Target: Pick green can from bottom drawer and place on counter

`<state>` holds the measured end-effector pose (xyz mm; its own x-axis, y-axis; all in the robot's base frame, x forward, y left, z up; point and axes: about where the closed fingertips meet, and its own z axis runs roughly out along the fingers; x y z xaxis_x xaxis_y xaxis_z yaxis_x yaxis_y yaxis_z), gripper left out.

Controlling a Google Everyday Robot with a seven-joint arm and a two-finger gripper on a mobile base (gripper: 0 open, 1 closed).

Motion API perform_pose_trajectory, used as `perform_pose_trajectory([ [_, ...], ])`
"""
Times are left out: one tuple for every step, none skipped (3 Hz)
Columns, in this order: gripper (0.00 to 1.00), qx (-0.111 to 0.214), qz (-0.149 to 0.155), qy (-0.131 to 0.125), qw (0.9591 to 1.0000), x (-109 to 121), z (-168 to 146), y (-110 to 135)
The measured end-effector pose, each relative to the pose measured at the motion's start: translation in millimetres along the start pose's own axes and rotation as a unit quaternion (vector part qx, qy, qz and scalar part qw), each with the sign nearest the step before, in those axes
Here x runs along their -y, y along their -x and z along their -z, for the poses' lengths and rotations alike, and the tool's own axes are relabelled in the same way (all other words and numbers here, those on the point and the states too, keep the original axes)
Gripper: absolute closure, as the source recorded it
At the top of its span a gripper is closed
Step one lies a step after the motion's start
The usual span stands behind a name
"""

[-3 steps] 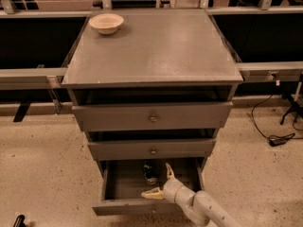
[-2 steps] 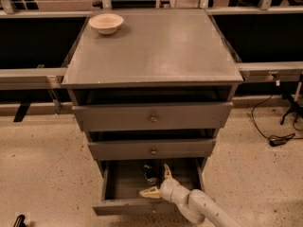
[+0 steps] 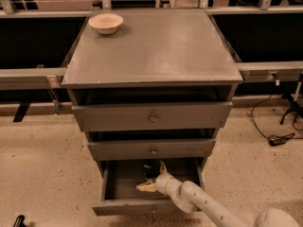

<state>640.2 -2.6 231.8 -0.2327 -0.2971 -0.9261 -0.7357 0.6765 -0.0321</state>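
Note:
The bottom drawer [image 3: 113, 188] is pulled out under the two upper grey drawers. The green can [image 3: 147, 168] stands at the back of it, dark and partly shaded by the drawer above. My gripper [image 3: 152, 177] reaches into the drawer from the lower right. It is open, with one cream finger up beside the can's right side and the other lower at the can's front left. The can sits at the mouth of the fingers; I cannot tell if they touch it. The counter [image 3: 156, 46] is the cabinet's flat grey top.
A cream bowl [image 3: 105, 22] stands on the counter's back left corner. The middle drawer [image 3: 152, 149] and top drawer [image 3: 152, 117] stick out slightly above the gripper. Black cables [image 3: 277, 136] lie on the floor at the right. Grey rails run on both sides.
My gripper has moved a little left and deeper into the bottom drawer, closer to the green can. The can and drawers have not moved.

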Motion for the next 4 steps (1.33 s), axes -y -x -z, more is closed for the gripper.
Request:
perform_pose_trajectory([
  [0.0,-0.014,-0.01,0.004,0.9998,7.7,-23.5,-12.1],
  [0.0,-0.026,-0.022,-0.003,0.9994,14.0,-36.0,-23.3],
  [0.0,-0.039,-0.037,-0.015,0.9984,20.9,-39.4,-38.1],
  [0.0,-0.052,-0.048,-0.023,0.9972,26.8,-42.9,-51.9],
])
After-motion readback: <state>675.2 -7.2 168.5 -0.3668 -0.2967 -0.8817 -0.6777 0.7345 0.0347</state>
